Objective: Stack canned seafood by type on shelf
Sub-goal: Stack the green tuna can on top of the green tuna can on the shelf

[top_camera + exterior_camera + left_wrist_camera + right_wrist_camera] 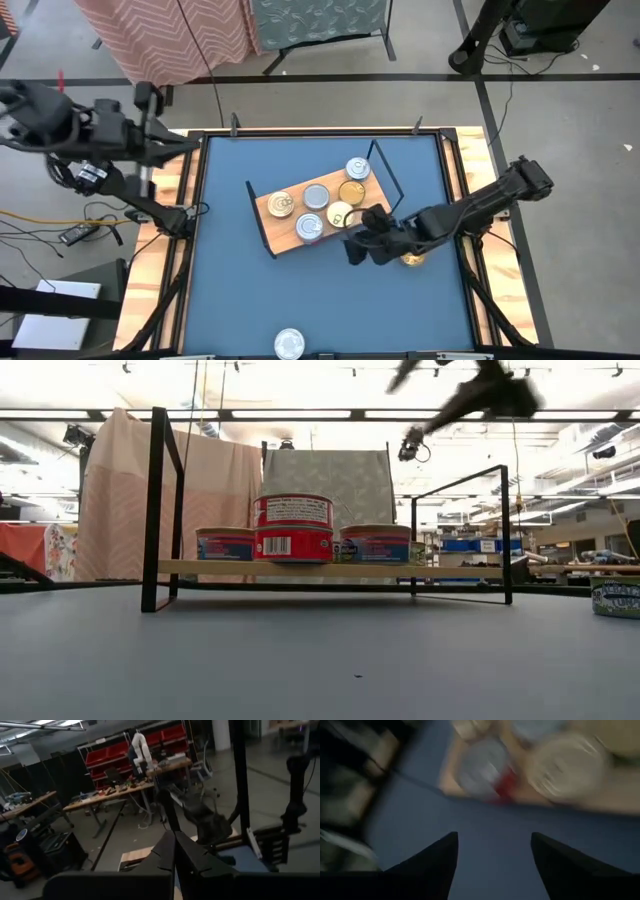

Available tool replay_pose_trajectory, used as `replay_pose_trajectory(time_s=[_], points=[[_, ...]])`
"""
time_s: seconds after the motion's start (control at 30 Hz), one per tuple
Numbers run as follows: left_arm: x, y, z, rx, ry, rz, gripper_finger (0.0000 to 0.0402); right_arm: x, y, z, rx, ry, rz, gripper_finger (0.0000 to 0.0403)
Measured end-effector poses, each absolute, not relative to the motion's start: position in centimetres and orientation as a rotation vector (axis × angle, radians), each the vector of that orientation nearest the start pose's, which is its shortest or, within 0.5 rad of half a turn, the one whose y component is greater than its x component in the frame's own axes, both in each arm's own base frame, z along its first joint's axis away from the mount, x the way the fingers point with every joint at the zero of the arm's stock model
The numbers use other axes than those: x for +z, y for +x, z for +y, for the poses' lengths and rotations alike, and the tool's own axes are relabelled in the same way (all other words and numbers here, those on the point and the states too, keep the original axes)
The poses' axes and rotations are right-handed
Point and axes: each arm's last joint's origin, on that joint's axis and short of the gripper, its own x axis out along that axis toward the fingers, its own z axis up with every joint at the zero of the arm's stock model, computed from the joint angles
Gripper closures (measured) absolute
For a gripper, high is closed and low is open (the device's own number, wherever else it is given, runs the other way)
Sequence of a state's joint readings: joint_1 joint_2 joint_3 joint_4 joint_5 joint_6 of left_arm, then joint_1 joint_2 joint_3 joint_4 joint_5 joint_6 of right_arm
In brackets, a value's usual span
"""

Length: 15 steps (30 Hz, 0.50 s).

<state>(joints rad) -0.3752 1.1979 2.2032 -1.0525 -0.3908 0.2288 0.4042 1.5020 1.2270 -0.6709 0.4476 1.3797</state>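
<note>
Your right gripper (357,247) hangs open and empty over the table (230,290), beside the shelf (285,235) (several tins (310,227) on it). Left gripper (190,140) is clenched shut, parked off the table's corner.

Blue table (230,290), pink chevron cloth (170,35), red bins (107,755) behind.

One shelf (285,232) is sitting on the desk (230,290). Five cans are lying on the shelf in the high view: a gold one (280,204), a silver one (316,195), a silver one (310,227), a gold one (339,214) and a gold one (352,191). One more silver can (357,168) is sitting at the shelf's far end. Two cans are resting on the desk itself: a silver one (288,343) and a gold one (412,260). Two claws are showing, the left claw (150,100) and the right claw (358,250).
</note>
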Motion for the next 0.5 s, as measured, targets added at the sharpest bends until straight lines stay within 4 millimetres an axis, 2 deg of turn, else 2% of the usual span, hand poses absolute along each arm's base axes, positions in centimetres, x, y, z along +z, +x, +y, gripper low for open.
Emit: replay_pose_trajectory(time_s=[0.13,0.27,0.37,0.5], points=[[58.2,11.5,-3.3,0.016,0.284,0.068,0.0389,28.1,26.6,11.7,-0.651,0.842,0.89,0.0163],[58.7,12.0,-3.3,0.089,0.266,0.029,0.0389,26.9,24.3,13.2,-0.774,0.759,1.024,0.0194],[59.1,12.0,-3.2,0.133,0.245,-0.011,0.0389,26.2,22.9,14.0,-0.832,0.756,1.044,0.0238],[59.8,11.9,-3.1,0.161,0.215,-0.069,0.0389,24.7,21.4,15.0,-0.876,0.791,1.056,0.0323]])
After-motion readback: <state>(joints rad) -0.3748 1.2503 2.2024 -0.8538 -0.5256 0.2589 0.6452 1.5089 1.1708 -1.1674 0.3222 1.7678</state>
